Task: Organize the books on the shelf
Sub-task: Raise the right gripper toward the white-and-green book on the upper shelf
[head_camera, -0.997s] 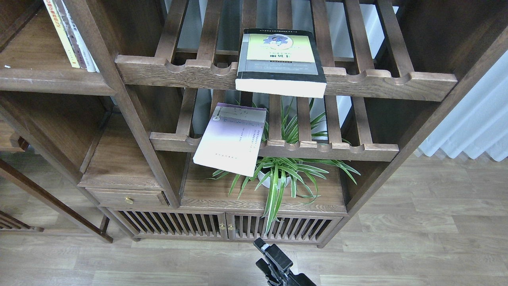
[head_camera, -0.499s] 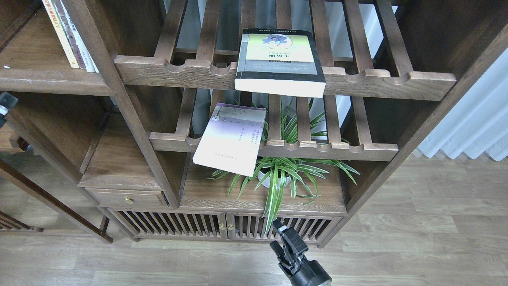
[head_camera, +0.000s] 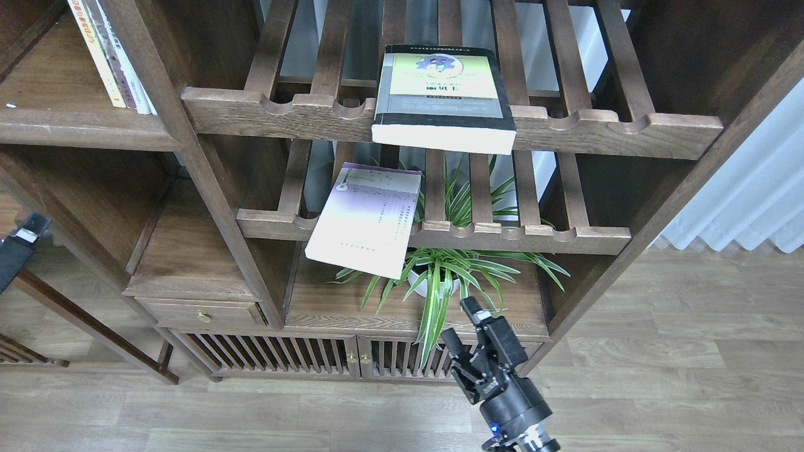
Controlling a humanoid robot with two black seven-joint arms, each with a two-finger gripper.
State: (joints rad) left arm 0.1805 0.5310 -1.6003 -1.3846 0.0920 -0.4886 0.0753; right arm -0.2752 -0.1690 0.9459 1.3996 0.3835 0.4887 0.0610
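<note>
The thick yellow-green book with a black border (head_camera: 443, 94) lies flat on the upper slatted rack and overhangs its front rail. The thin lavender-white book (head_camera: 367, 220) lies tilted on the lower slatted rack, hanging over the front. Several books (head_camera: 110, 56) stand upright on the solid plank shelf (head_camera: 81, 129) at top left; no "300" mark shows. My right gripper (head_camera: 460, 323) is open and empty, low in front of the cabinet and below both books. My left gripper (head_camera: 25, 233) shows only as a dark tip at the left edge.
A potted spider plant (head_camera: 440, 276) stands on the cabinet top just beyond my right gripper. Slatted cabinet doors (head_camera: 352, 358) and a small drawer (head_camera: 201, 312) are below. A white curtain (head_camera: 747, 194) hangs at the right. Wooden floor lies in front.
My right gripper has risen from the bottom edge and moved right toward the plant. My left arm's tip came in at the left edge and dropped lower. The books have not moved.
</note>
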